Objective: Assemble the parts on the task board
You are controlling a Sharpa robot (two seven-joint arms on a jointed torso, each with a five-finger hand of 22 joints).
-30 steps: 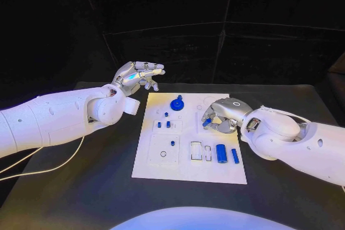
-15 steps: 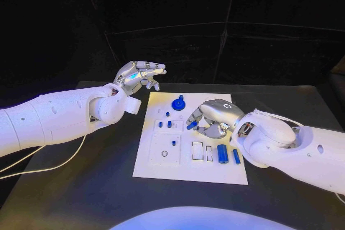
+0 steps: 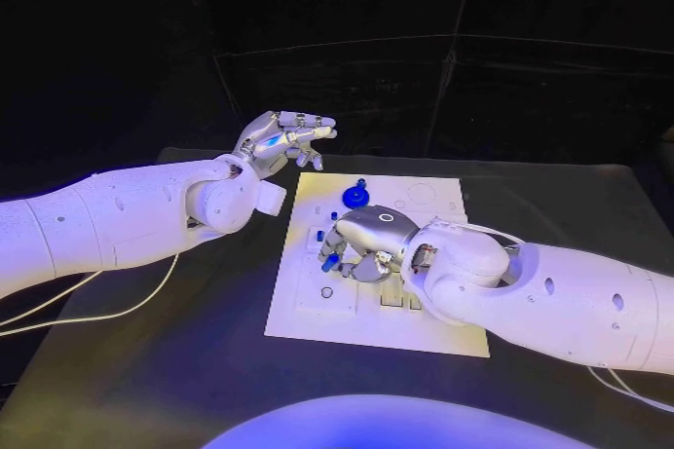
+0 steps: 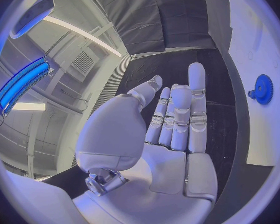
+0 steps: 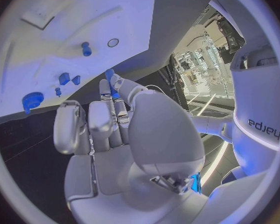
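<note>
The white task board [image 3: 435,337] lies in the middle of the black table. A blue gear [image 3: 353,195] stands near its far edge. My right hand [image 3: 365,243] hovers over the board's middle-left and pinches a small blue part [image 3: 331,263] at its fingertips, hiding the pieces under it. In the right wrist view the held blue part [image 5: 109,76] points toward the board [image 5: 71,15], where a blue peg [image 5: 85,48], two small blue pieces [image 5: 64,78] and the gear [image 5: 32,101] stand. My left hand [image 3: 288,137] is raised off the board's far left corner, fingers apart and holding nothing.
A white cable [image 3: 85,318] trails across the table [image 3: 183,371] under my left arm. My right forearm [image 3: 562,298] covers the board's right side. The left wrist view shows the gear [image 4: 262,88] on the board [image 4: 252,45] beyond my left hand [image 4: 177,119].
My right hand has carried the small blue part leftward across the board, from its right side to its middle-left. My left hand has stayed raised in place.
</note>
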